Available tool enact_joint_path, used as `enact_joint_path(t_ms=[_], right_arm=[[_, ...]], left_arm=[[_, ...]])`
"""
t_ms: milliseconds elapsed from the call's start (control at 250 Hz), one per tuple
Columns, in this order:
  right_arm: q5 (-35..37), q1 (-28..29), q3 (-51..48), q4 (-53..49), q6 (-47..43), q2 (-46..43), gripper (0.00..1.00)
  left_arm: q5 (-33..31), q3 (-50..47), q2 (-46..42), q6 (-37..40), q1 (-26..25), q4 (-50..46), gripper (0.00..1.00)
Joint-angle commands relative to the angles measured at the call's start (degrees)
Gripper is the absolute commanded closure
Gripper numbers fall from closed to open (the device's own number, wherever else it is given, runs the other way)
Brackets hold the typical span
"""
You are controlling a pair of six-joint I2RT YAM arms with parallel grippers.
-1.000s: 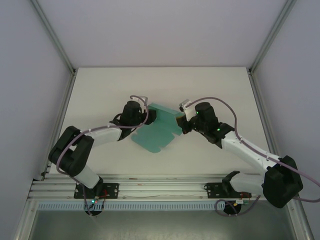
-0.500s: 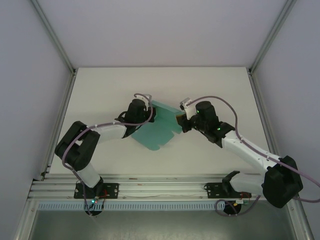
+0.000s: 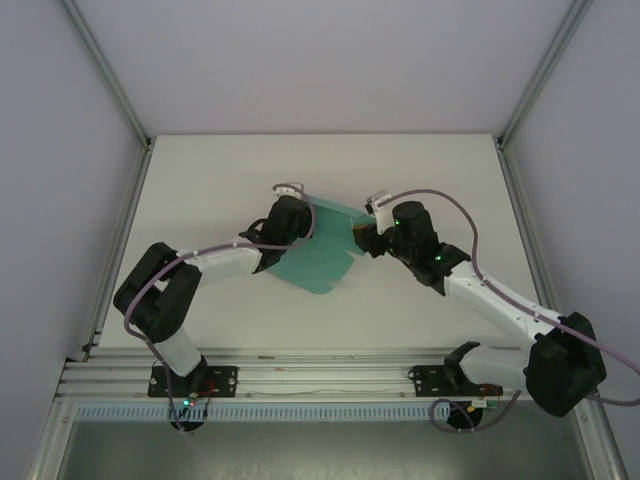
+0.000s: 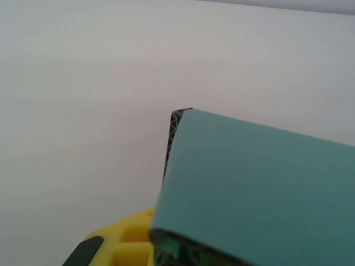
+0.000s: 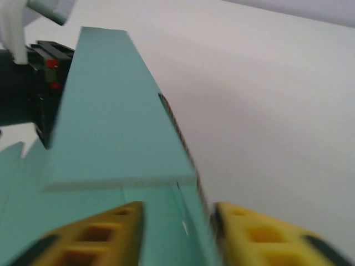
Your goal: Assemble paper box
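Note:
The paper box [image 3: 322,256] is a teal card sheet, partly folded, lying mid-table between the two arms. My left gripper [image 3: 298,214] is at its far left edge and shut on it. In the left wrist view a folded panel of the paper box [image 4: 260,188] rises out of the jaws and hides them, with one yellow finger [image 4: 125,235] showing beside it. My right gripper [image 3: 365,237] is at the sheet's right edge. In the right wrist view the yellow fingers [image 5: 113,227] stand apart, open, around an upright wall of the paper box [image 5: 105,127]. That wall lies close to the right finger.
The white table [image 3: 220,180] is bounded by aluminium frame posts at both sides and a rail [image 3: 320,375] at the near edge. The left arm's black wrist [image 5: 22,94] sits close behind the card in the right wrist view.
My left gripper closed on the sheet's far left edge and moved slightly toward the far side. My right gripper opened and let go of the right edge. The sheet shifted slightly right.

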Motion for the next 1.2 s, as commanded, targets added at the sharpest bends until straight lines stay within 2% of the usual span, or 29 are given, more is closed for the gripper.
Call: enact_joint_path(t_ms=[0,96,124,140,276,440,544,708,955,1063,1199], right_arm=[[6.6,-0.2,0.2,-2.4,2.0,-5.2,0.30],[10.0,-1.0,-1.2,-2.3,2.8,-9.2,0.12],[10.9,-1.3,-1.6,-1.4,3.3,-10.2,0.02],[11.5,-1.4,-1.9,-0.9,3.8,-10.9,0.00],[14.1,-3.4,0.1,1.5,8.5,-11.8,0.00],[13.9,-5.7,7.9,-3.9,8.5,-3.5,0.00],[10.0,-5.8,10.8,-4.9,7.3,1.7,0.00],[7.9,-5.7,12.6,-5.1,6.4,8.6,0.00],[-1.1,-3.9,14.2,-2.9,4.9,16.5,0.00],[1.4,-2.1,15.2,-0.7,4.9,19.4,0.00],[9.3,0.3,16.3,4.8,8.4,22.7,0.00]], left_arm=[[-7.2,-0.3,-1.9,-0.5,0.9,-3.8,1.00],[-9.0,-1.7,-2.9,-1.0,0.8,-3.7,1.00],[-9.4,-1.9,-3.3,-1.1,0.8,-3.8,1.00],[-9.6,-2.1,-3.4,-1.2,0.8,-3.8,1.00],[-9.2,-2.9,-4.4,-0.6,0.8,-3.8,1.00],[-8.0,-3.6,-5.5,-1.1,0.6,-3.5,1.00],[-8.1,-3.8,-6.2,-1.6,0.5,-3.6,1.00],[-7.6,-3.9,-7.7,-2.2,0.4,-4.1,1.00],[-6.8,-3.0,-7.3,-2.6,0.1,-4.3,1.00],[-6.2,-2.5,-6.6,-2.0,-0.4,-3.9,1.00],[-5.7,-2.0,-6.0,-1.7,-1.1,-3.6,1.00]])
